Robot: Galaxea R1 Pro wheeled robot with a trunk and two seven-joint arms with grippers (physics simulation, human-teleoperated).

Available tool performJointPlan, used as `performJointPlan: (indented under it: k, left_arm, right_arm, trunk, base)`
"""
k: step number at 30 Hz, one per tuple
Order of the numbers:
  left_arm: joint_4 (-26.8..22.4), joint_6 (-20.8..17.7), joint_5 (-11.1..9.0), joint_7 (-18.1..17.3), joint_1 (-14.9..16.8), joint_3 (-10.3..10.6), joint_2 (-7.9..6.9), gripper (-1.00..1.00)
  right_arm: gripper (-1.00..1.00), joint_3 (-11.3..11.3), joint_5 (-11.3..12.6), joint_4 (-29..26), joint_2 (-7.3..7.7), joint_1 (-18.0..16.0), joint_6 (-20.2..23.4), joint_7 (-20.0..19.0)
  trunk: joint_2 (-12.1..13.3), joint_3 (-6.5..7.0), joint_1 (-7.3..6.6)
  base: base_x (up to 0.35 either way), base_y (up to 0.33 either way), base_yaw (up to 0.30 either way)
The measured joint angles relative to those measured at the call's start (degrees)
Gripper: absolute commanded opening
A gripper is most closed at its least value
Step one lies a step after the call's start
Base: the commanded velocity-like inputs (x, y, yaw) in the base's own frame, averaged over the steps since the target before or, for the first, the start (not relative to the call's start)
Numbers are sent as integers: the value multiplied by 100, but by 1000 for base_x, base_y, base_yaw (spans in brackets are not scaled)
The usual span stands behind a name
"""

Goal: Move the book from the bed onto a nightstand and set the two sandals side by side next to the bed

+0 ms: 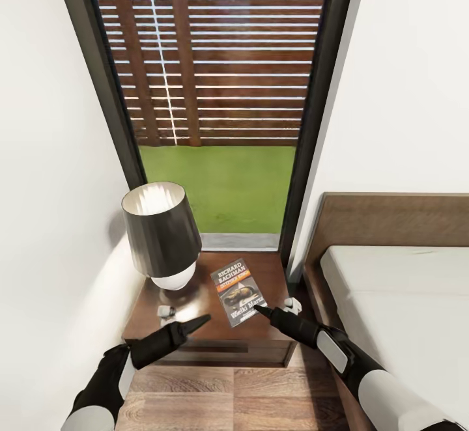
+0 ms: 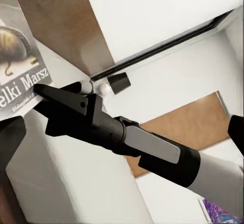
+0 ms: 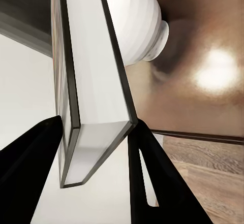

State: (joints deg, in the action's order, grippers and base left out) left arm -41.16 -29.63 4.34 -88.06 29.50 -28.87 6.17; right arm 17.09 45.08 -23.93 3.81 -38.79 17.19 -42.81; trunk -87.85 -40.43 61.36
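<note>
I hold the book [image 1: 240, 291] pinched by its near end in my right gripper [image 1: 264, 311], its long axis running toward the nightstand's [image 1: 264, 268] back edge, lamp [image 1: 163, 236] alongside; I cannot tell my left gripper's [image 1: 203, 320] jaw state.

Slatted wooden fence [image 1: 215, 60] and green lawn [image 1: 221, 187] outside
</note>
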Motion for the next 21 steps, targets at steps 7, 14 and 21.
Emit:
performJointPlan:
  k: [7,14,21]
  left_arm:
    - [-152,-183,3,-155,4,19,10,100]
    - [-744,-511,35,-123,4,217,118,100]
    - [-784,-527,25,398,-1,244,114,100]
  right_arm:
    - [-100,0,-9,6,-30,1,-9,9]
    - [-100,1,-8,6,-35,1,-15,9]
    - [-100,-1,-8,6,-32,1,-32,9]
  trunk:
    - [0,0,0]
    - [0,0,0]
    - [0,0,0]
  base:
    - [0,0,0]
    - [0,0,0]
    - [0,0,0]
